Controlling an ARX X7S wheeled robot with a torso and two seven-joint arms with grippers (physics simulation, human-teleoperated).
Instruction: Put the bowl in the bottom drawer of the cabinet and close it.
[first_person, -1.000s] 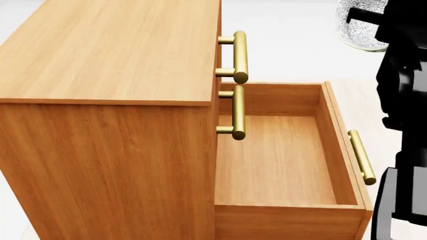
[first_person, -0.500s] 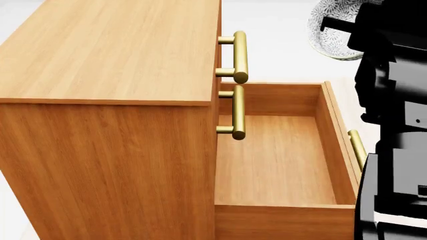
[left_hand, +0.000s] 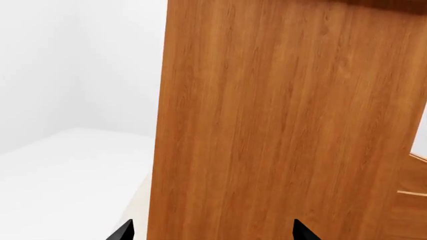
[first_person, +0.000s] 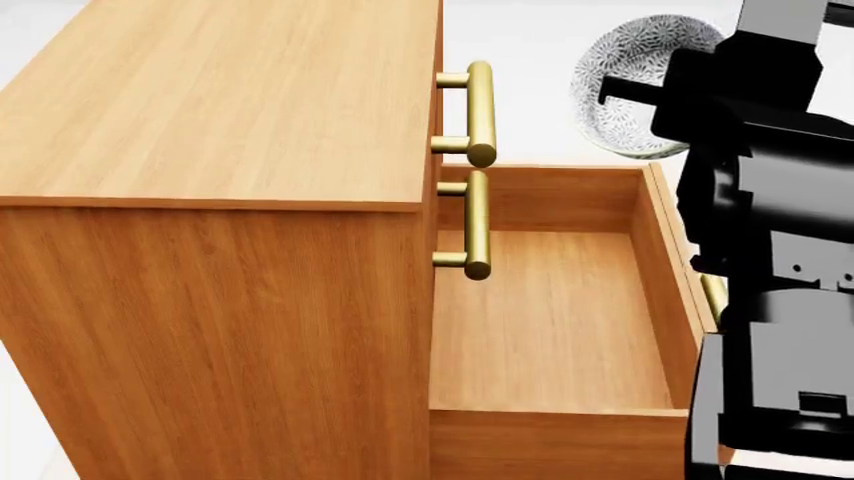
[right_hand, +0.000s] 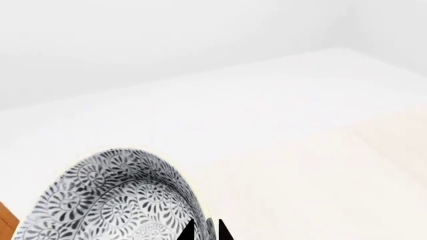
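Note:
The speckled bowl (first_person: 617, 55) hangs tilted in the air, just beyond the far right corner of the open bottom drawer (first_person: 663, 270). My right gripper (first_person: 625, 93) is shut on its rim. In the right wrist view the bowl (right_hand: 113, 200) fills the lower left, and the gripper (right_hand: 205, 233) pinches its rim between two dark fingertips (right_hand: 186, 232). The drawer is pulled out of the orange-brown cabinet (first_person: 227, 110) and holds nothing. My left gripper (left_hand: 213, 234) is open, close to the cabinet's side (left_hand: 287, 125).
Brass handles of the two upper drawers (first_person: 481, 110) (first_person: 477, 225) jut out over the open drawer's left side. My black right arm (first_person: 774, 260) covers most of the bottom drawer's handle (first_person: 714, 295). White floor (right_hand: 280, 100) lies beyond.
My right arm has carried the bowl leftward, from the view's right edge towards the open drawer's far corner. The arm now hides most of the drawer handle. Cabinet and drawer are still.

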